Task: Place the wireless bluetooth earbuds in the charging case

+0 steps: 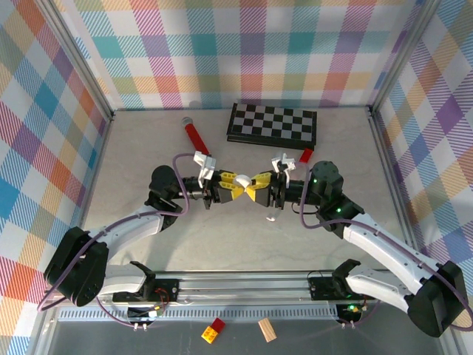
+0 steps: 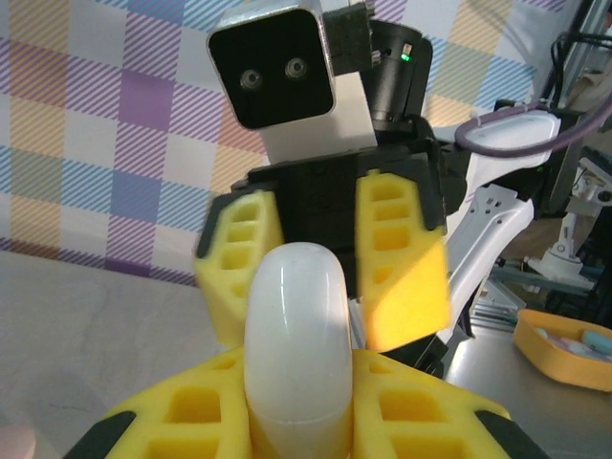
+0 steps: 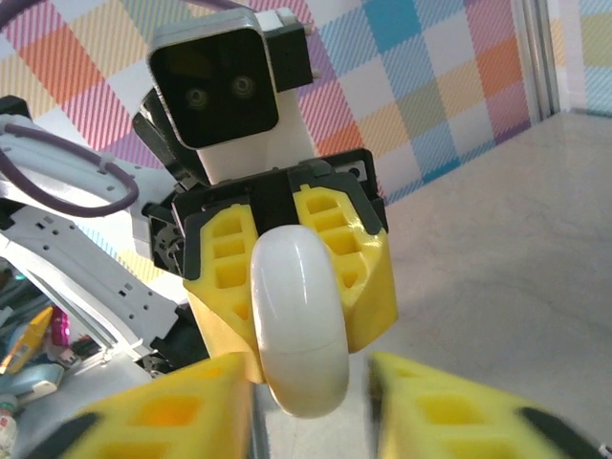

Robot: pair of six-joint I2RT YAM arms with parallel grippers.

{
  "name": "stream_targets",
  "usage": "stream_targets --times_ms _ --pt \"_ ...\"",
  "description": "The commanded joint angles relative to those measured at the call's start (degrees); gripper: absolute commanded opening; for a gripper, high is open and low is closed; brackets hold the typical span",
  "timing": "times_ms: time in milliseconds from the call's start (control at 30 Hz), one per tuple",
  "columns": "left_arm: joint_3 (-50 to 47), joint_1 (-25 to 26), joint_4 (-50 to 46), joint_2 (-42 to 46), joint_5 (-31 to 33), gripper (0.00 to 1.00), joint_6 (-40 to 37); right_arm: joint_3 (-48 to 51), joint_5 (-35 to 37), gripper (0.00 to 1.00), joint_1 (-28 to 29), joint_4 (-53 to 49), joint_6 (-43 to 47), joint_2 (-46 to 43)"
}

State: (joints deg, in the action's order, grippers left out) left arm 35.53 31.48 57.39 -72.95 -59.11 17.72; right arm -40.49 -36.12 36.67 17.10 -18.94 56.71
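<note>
A white oval charging case (image 1: 243, 182) with its lid closed hangs above the middle of the table between both grippers. My left gripper (image 1: 232, 183) is shut on it, its yellow fingers pressed against the two sides of the case (image 2: 295, 344). My right gripper (image 1: 256, 182) faces it from the other side and is open. In the right wrist view its fingers (image 3: 158, 411) stand apart from the case (image 3: 296, 316) with a gap on each side. A tiny white piece that looks like an earbud (image 1: 271, 217) lies on the table below the right gripper.
A checkerboard box (image 1: 272, 123) lies at the back, with a red cylinder (image 1: 195, 134) to its left and a small red block (image 1: 306, 155) near its right corner. Plaid walls close in three sides. An orange tray (image 2: 564, 349) shows beyond the right arm.
</note>
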Motion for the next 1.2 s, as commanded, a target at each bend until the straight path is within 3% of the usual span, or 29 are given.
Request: stream_targets --times_ms 0,133,267,833,967,1167 --pt "1.73 0.59 -4.21 1.49 -1.53 0.13 -6.59 -1.45 4.18 0.49 -0.02 -2.72 0.27 -1.58" --pt "3.04 1.76 -19.62 5.36 -0.3 0.14 -18.89 -5.02 10.82 0.54 -0.01 -11.66 1.63 0.08" --pt "5.33 3.39 -34.63 8.33 1.74 0.15 -30.36 -6.51 12.99 0.57 -0.01 -13.97 1.25 1.95" --pt "3.85 3.58 -36.79 9.16 3.43 0.15 -33.45 -6.98 12.4 0.69 -0.01 -14.4 0.99 -2.17" --pt "4.52 3.58 -37.47 8.87 2.86 0.15 -32.49 -5.4 4.99 0.71 -0.01 -13.83 4.2 -3.54" --pt "5.75 3.58 -37.9 8.54 1.16 0.15 -30.72 -6.47 -4.28 0.62 0.84 -15.84 7.43 -0.37"
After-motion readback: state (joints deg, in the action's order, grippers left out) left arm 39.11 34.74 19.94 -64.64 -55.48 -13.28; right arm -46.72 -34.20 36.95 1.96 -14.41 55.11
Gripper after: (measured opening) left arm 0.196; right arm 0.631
